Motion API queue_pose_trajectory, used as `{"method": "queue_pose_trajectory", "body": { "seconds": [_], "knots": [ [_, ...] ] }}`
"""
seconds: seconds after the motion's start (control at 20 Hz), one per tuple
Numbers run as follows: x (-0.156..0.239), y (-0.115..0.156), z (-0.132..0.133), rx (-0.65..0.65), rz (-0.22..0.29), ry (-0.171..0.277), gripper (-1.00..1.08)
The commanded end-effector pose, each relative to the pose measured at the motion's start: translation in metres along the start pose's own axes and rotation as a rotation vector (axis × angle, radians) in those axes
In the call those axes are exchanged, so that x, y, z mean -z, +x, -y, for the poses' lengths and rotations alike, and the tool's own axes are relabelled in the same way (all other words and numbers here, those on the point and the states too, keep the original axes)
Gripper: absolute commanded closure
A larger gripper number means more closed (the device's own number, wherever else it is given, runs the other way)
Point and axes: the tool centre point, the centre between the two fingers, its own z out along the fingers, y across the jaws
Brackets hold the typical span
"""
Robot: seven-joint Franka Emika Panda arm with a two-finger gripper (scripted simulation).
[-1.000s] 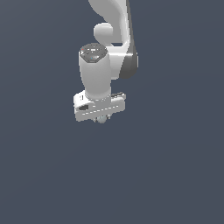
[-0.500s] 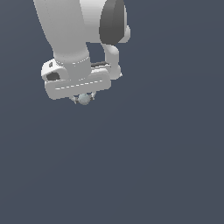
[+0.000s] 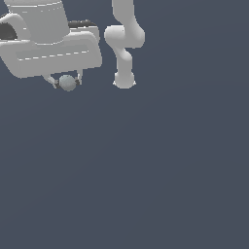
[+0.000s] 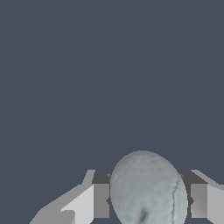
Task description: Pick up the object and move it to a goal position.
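Hand (image 3: 67,83) grips the ball (image 3: 67,83) between its fingertips and has swung toward the exterior view's upper left over the last second, so transport toward the goal appears underway.

One ball (image 3: 67,83) shows in the exterior view, a small pale grey-green sphere in the upper left of the frame; the wrist view shows the same single ball (image 4: 148,189) at the lower middle of its frame. One robot arm (image 3: 124,44) is present, carrying one gripper (image 3: 66,82). That gripper has two fingers (image 3: 52,81), one on each side of the ball, and the wrist view likewise shows two fingers (image 4: 101,200). There is one plain dark surface (image 3: 160,170) behind everything.
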Motion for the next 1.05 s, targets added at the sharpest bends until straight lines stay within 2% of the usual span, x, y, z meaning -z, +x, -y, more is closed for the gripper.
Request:
{"method": "queue_pose_trajectory", "body": {
  "seconds": [0.0,0.45,1.0],
  "knots": [
    [0.019,-0.004,-0.009,0.001,0.001,0.001,1.08],
    [0.057,-0.009,-0.029,0.001,0.002,0.0,1.08],
    [0.065,-0.009,-0.034,0.001,0.002,0.0,1.08]
  ]
}}
